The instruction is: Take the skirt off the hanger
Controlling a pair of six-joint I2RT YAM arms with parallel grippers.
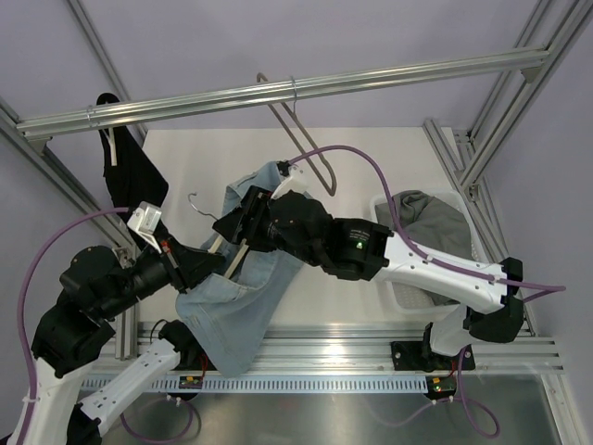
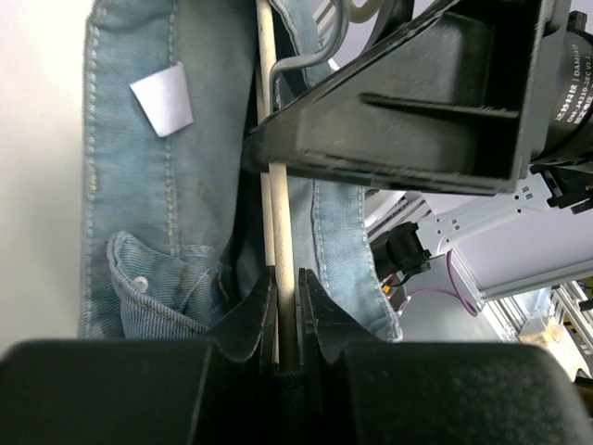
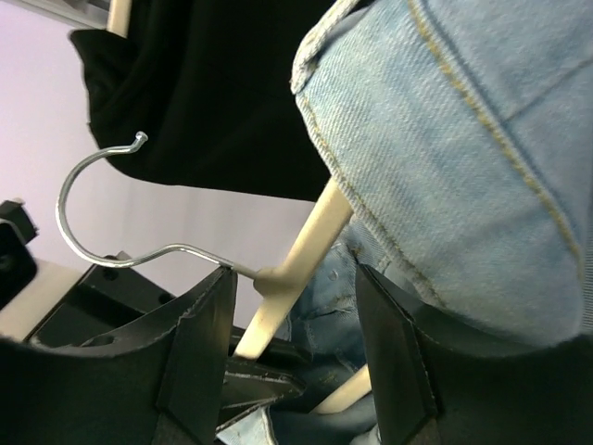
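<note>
A bare grey-taupe hanger (image 1: 310, 148) hangs by its hook from the overhead rail. A dark grey garment lies bunched in the white basket at the right. Both grippers are at the skirt: light blue denim (image 1: 232, 311) on a cream hanger (image 3: 301, 250). My left gripper (image 2: 288, 283) is shut on that cream hanger's bar (image 2: 275, 167), seen low left of the skirt (image 1: 215, 261). My right gripper (image 3: 292, 287) stands open astride the cream hanger's neck, next to its wire hook (image 3: 93, 199), with denim (image 3: 463, 139) lying over its right finger.
A black garment (image 1: 130, 181) hangs on a cream hanger at the rail's left end. The white basket (image 1: 400, 295) stands on the table's right side. Aluminium frame posts (image 1: 482, 139) rise at both sides, and the rail (image 1: 371, 79) crosses above the table.
</note>
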